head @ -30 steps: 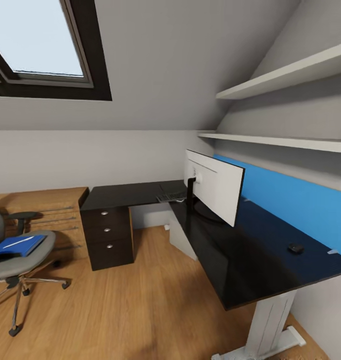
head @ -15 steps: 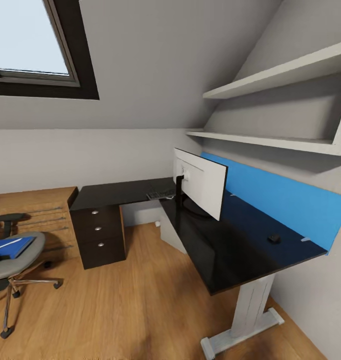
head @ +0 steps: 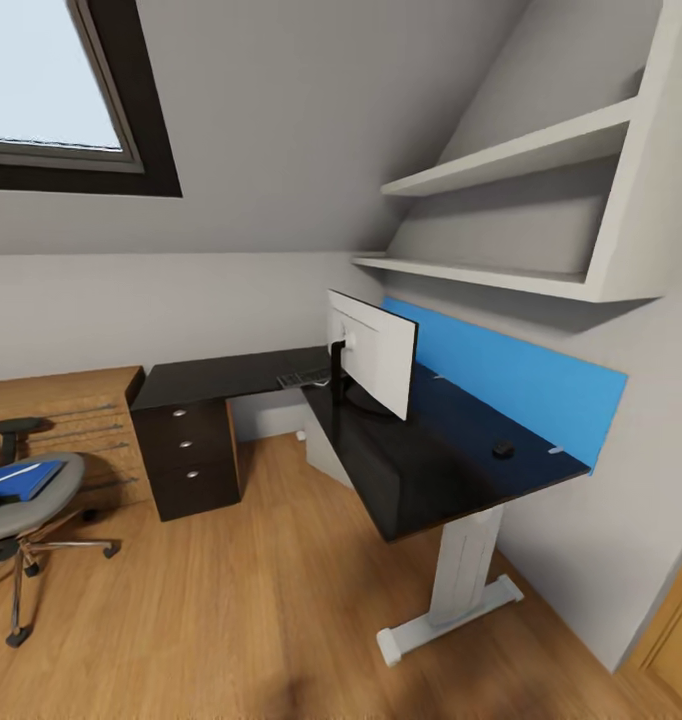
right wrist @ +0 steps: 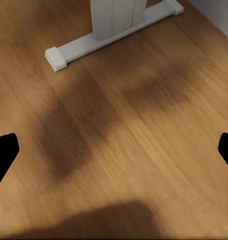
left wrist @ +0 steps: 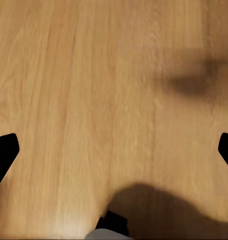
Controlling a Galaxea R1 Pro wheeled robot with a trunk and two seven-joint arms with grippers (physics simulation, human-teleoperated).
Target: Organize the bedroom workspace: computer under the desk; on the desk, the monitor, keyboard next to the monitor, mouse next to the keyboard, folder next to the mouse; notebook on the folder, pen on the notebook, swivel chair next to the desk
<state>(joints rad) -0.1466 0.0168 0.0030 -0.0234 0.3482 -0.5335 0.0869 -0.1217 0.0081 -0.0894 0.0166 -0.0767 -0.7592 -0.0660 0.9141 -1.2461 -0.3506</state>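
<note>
The black L-shaped desk (head: pixel 436 478) runs along the right wall. On it the monitor (head: pixel 373 352) stands with its pale back toward me, the keyboard (head: pixel 303 379) lies just behind it near the corner, and the small black mouse (head: pixel 502 449) sits near the desk's near end. The light grey computer (head: pixel 326 457) is under the desk. At far left the swivel chair (head: pixel 31 497) carries the blue folder (head: pixel 19 480) with the thin white pen (head: pixel 3 477) on it. I cannot make out the notebook. My left gripper (left wrist: pixel 114 150) and right gripper (right wrist: pixel 114 150) hang open over bare floor.
Three black drawers (head: pixel 186 445) sit under the desk's far wing beside a light wooden cabinet (head: pixel 71 410). The desk's white foot (right wrist: pixel 111 27) stands on the wood floor. White shelves (head: pixel 501 160) and a blue wall panel (head: pixel 511 378) are above the desk.
The whole head view has shifted: the camera has pulled back and turned right, so desk and chair look smaller and sit further left. None of the things themselves moved.
</note>
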